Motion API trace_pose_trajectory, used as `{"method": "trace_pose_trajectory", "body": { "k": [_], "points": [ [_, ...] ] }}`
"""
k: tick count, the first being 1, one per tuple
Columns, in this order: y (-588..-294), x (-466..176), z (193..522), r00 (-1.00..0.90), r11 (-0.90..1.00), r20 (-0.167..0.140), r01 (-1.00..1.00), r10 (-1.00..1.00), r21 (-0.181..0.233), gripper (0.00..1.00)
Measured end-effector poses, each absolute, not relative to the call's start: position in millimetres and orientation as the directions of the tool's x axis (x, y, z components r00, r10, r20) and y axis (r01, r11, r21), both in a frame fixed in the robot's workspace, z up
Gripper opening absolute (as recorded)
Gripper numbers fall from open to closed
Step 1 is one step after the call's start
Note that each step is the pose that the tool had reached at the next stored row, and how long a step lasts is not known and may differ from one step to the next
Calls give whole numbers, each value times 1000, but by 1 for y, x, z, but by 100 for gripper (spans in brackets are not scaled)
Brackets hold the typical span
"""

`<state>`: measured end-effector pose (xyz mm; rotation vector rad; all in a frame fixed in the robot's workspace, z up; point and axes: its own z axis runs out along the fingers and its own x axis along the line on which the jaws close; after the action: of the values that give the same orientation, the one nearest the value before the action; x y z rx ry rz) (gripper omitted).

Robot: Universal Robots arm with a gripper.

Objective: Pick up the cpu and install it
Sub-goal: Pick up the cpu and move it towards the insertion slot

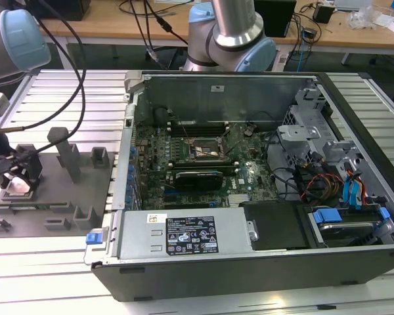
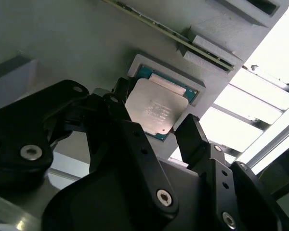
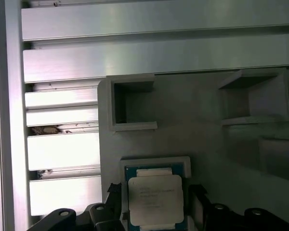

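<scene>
The cpu (image 3: 155,199) is a flat square chip with a silvery top. It lies in a shallow pocket of the grey fixture plate (image 3: 192,120). It also shows in the second wrist view as the cpu (image 2: 156,107), and at the exterior view's left as a pale square, the cpu (image 1: 17,186). My gripper (image 1: 18,172) hangs right over it. The gripper (image 3: 155,192) is open, with one black finger (image 2: 116,98) on each side of the chip and a small gap at either edge. The chip rests in the pocket, not lifted.
An open computer case (image 1: 262,262) fills the middle and right of the exterior view. Its motherboard has a bare processor socket (image 1: 207,149) near the centre. Grey fixture blocks (image 1: 69,154) stand on the plate beside the gripper. Cables (image 1: 79,79) hang above the slatted metal table (image 1: 52,262).
</scene>
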<state>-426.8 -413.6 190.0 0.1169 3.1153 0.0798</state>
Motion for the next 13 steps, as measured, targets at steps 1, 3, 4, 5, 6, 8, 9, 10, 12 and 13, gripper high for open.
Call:
{"method": "trace_pose_trajectory", "body": {
  "k": [1, 3, 4, 5, 6, 8, 9, 10, 12, 13],
  "points": [
    [-414, -427, 190, -997, 996, -20, 74, 75, 52, 66],
    [-414, -427, 189, -997, 996, -13, 75, 75, 49, 66],
    [-414, -427, 189, -997, 996, -8, 75, 75, 49, 66],
    [-414, -427, 189, -997, 996, -5, 75, 75, 48, 66],
    [-414, -427, 189, -997, 996, -2, 75, 75, 48, 66],
    [-414, -427, 189, -997, 996, -2, 75, 75, 48, 66],
    [-414, -427, 189, -997, 996, -1, 75, 75, 48, 66],
    [-414, -426, 189, -997, 996, -1, 75, 75, 48, 66],
    [-414, -425, 189, -998, 997, -1, 58, 59, 48, 66],
    [-414, -425, 189, -999, 998, -1, 46, 46, 48, 66]
  ]
}}
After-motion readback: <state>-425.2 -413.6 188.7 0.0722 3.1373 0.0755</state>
